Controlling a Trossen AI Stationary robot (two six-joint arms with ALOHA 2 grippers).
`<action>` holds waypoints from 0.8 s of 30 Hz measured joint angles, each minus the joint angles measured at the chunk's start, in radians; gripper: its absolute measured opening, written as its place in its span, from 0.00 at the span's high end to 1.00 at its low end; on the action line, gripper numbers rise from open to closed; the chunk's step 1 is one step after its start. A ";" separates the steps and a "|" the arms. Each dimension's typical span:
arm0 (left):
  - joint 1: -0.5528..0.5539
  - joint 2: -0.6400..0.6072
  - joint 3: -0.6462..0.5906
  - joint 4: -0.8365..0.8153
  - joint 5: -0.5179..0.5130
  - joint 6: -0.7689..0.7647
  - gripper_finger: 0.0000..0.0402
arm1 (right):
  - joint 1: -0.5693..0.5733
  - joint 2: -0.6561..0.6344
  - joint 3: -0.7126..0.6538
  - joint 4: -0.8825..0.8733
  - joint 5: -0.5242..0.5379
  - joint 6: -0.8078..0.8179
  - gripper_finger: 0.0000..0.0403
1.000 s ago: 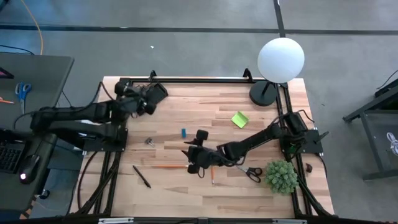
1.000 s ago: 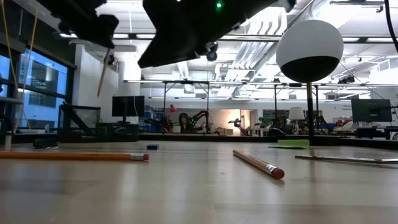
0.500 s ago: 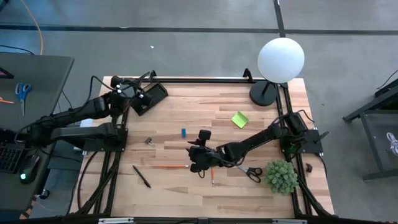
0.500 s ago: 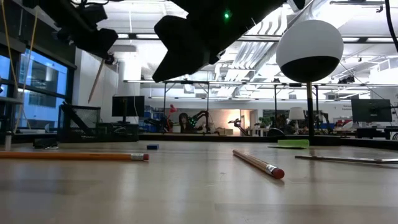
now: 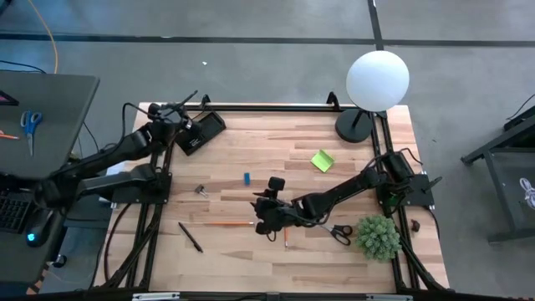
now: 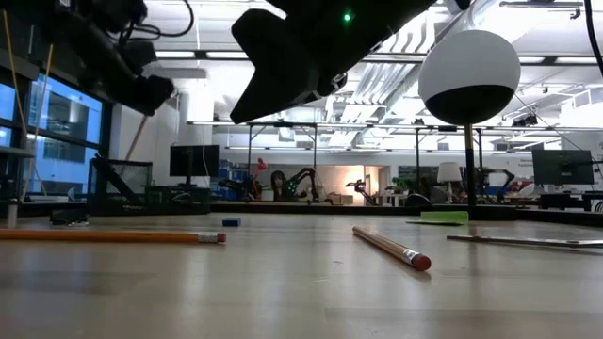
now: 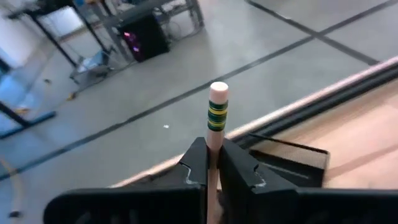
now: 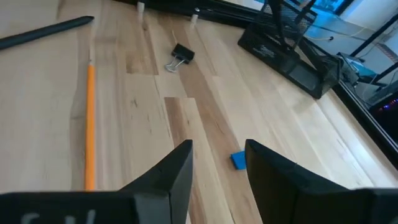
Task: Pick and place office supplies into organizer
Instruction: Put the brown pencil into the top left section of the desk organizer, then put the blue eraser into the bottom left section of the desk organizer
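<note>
My left gripper (image 7: 212, 146) is at the table's far left corner (image 5: 173, 117), shut on a wooden pencil (image 7: 217, 115) that has a pink eraser and a green-and-yellow band. The black organizer (image 5: 201, 132) rests on the table just to its right. My right gripper (image 8: 217, 149) hovers open over the middle of the table (image 5: 262, 217). It is above an orange pencil (image 5: 226, 223) and a second wooden pencil (image 5: 285, 238), and touches neither. A blue eraser (image 8: 238, 160), a binder clip (image 8: 181, 56) and a black pen (image 5: 190, 237) lie loose on the table. My left gripper pinches the pencil's shaft (image 7: 213, 142) between its two fingers, just below the banded ferrule. The pencil runs along the fingers, with its eraser end sticking out past the fingertips. It is lifted clear of the table and tilted (image 6: 139, 135).
A lime-green sticky-note pad (image 5: 323, 160) lies right of centre. Black-handled scissors (image 5: 338, 232) lie beside a green plant (image 5: 378, 237) at the near right. A globe lamp (image 5: 377, 79) stands at the far right corner. A black frame rail (image 5: 267, 107) runs along the far edge.
My left gripper has swung from over the organizer toward the table's left edge and sunk a little, still shut on the pencil. The organizer now shows uncovered. My right arm has kept its place.
</note>
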 joint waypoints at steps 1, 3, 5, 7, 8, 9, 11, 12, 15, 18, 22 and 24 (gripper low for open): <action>0.014 0.000 -0.012 0.024 0.022 0.000 0.99 | 0.001 0.000 0.000 0.000 0.000 0.002 0.66; 0.034 0.000 -0.031 0.058 0.047 -0.003 0.99 | 0.003 0.000 0.000 0.000 0.000 0.009 0.66; 0.047 0.000 -0.036 0.069 0.050 -0.018 0.98 | 0.002 0.000 0.000 0.000 0.001 0.011 0.66; 0.055 -0.003 -0.036 0.076 0.052 -0.033 0.94 | 0.002 0.000 0.000 0.000 0.001 0.011 0.66; 0.059 -0.004 -0.036 0.075 0.052 -0.033 0.92 | 0.001 0.000 0.000 0.000 0.001 0.011 0.66; 0.058 -0.004 -0.036 0.075 0.052 -0.034 0.89 | 0.001 0.000 0.000 0.000 0.001 0.012 0.66; 0.057 -0.001 -0.036 0.070 0.057 -0.034 0.82 | 0.000 0.000 0.000 0.000 0.006 0.011 0.66; 0.057 -0.001 -0.036 0.063 0.068 -0.040 0.78 | -0.002 0.000 0.000 0.000 0.006 0.011 0.66; 0.057 -0.001 -0.036 0.032 0.090 -0.049 0.68 | -0.006 0.000 0.000 0.000 0.005 0.011 0.66; 0.057 -0.001 -0.036 -0.005 0.091 -0.055 0.60 | -0.007 0.000 0.000 0.000 0.004 0.011 0.66; 0.057 -0.001 -0.036 -0.019 0.103 -0.065 0.54 | -0.006 0.000 0.000 0.000 0.003 0.011 0.66; 0.057 -0.001 -0.036 -0.024 0.120 -0.068 0.52 | -0.006 0.000 0.000 0.000 0.002 0.011 0.66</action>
